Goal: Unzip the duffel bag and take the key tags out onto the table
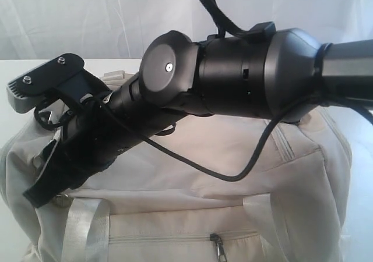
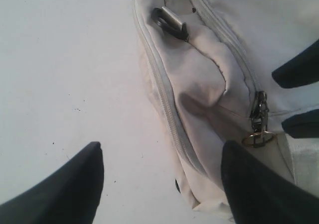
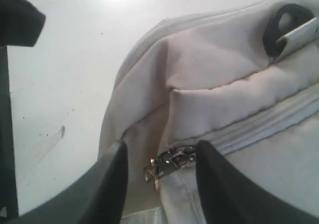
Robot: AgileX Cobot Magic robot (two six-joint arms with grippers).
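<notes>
The right gripper (image 3: 162, 149) is standing with its jaws parted around the metal zipper pull (image 3: 169, 163) at one end of the duffel bag (image 3: 224, 79). It is gripping nothing, and the pull is lying close to one finger and clear of the other. The left gripper (image 2: 162, 145) is hanging partly open just beside it, empty, one finger over the bag's end and the other over bare table (image 2: 60, 59). A black D-ring (image 2: 169, 22) is sitting farther along that end. The bag is resting on the table, short of the far edge by the curtain (image 1: 87, 17). The right arm (image 1: 245, 70) is reaching across the bag's top and blocking most of it, with a black cable (image 1: 233, 174) drooping from it. Below the arm, a webbing strap (image 1: 81, 227) and the closed front-pocket zipper (image 1: 219, 247) are showing.
</notes>
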